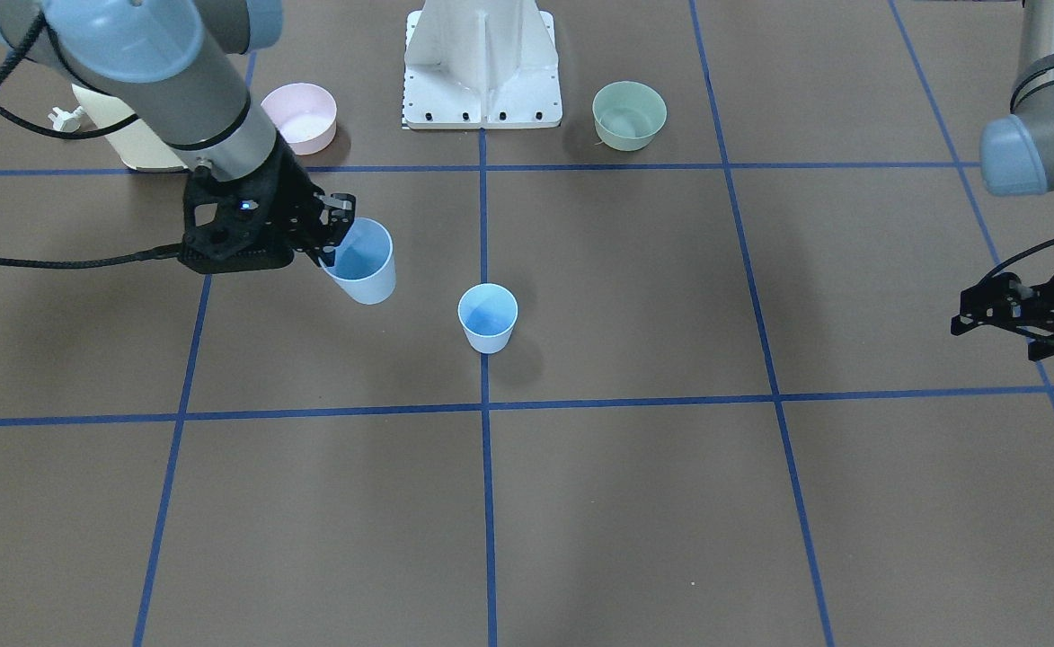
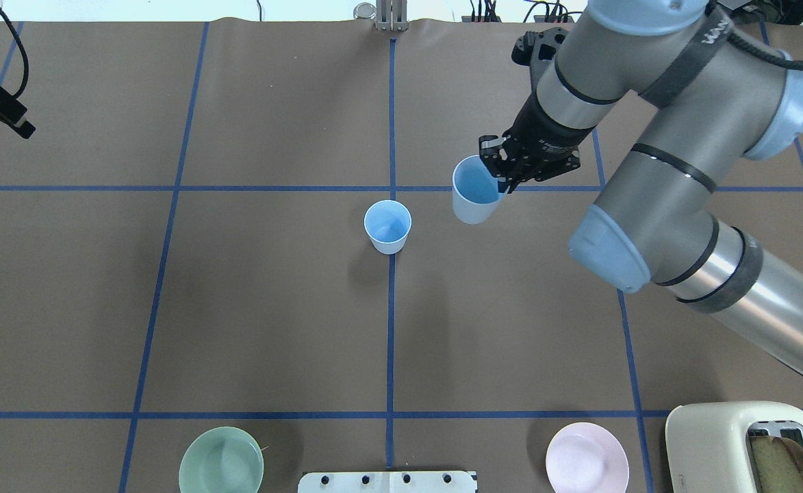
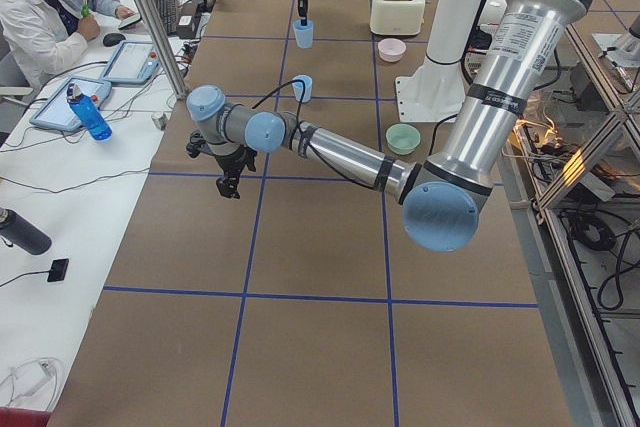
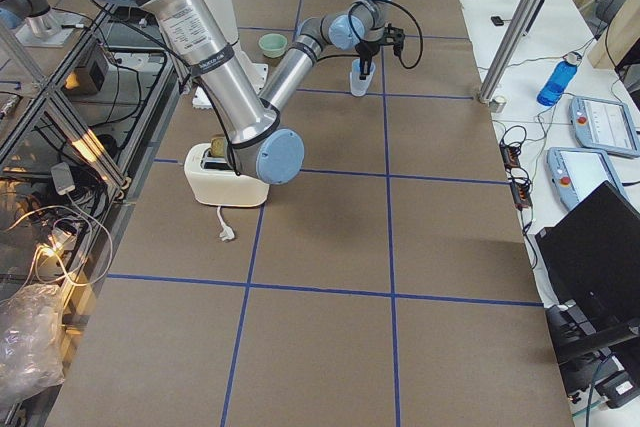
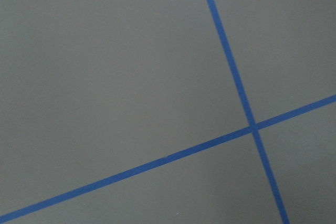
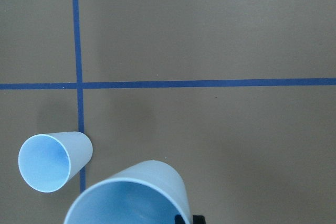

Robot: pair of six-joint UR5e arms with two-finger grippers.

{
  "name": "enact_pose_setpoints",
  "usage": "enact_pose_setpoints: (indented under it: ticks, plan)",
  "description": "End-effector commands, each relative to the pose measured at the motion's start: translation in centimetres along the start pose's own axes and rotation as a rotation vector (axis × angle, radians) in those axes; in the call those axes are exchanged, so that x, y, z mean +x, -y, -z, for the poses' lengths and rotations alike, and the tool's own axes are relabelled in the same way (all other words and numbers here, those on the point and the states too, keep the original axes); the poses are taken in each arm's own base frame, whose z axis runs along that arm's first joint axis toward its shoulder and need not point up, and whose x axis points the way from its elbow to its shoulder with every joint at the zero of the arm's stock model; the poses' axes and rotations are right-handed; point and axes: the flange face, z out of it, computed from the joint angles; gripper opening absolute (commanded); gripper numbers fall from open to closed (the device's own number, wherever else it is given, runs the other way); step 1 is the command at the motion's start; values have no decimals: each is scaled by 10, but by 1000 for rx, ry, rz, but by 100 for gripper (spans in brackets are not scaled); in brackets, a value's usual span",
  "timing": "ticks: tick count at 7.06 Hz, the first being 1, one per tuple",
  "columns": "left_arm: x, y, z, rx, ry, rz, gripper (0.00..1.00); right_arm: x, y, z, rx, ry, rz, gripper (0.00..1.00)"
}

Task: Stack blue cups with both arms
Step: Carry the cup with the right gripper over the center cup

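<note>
One blue cup (image 1: 488, 316) stands upright on the centre blue line, also seen from overhead (image 2: 387, 226) and in the right wrist view (image 6: 52, 161). My right gripper (image 1: 333, 247) is shut on the rim of the second blue cup (image 1: 363, 265), with one finger inside and one outside. It holds this cup (image 2: 473, 192) tilted and apart from the standing cup, on the robot's right of it. The held cup fills the bottom of the right wrist view (image 6: 131, 198). My left gripper (image 1: 971, 314) hangs far off over bare table. I cannot tell whether it is open or shut.
A pink bowl (image 1: 300, 115) and a green bowl (image 1: 629, 114) stand either side of the white base post (image 1: 482, 63). A cream toaster (image 2: 743, 445) sits near the pink bowl. An operator (image 3: 45, 17) sits beyond the table's far side.
</note>
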Motion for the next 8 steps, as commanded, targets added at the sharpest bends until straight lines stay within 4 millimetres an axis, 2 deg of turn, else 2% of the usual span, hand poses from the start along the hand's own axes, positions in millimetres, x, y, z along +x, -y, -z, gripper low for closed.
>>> enact_pose_setpoints:
  ticks: [1,3,5,8]
  plan:
    - [-11,-10,-5,-9,2,5,98,-52,-17,-29,-6,-17,15,15]
    - [-10,-10,-5,-8,2,4,98,-69,-23,-46,-15,-13,41,16]
    - [-11,-10,-5,-9,2,5,98,-91,-10,-75,17,37,47,16]
    - [-11,-10,-5,-9,2,7,98,-97,-7,-73,22,40,54,16]
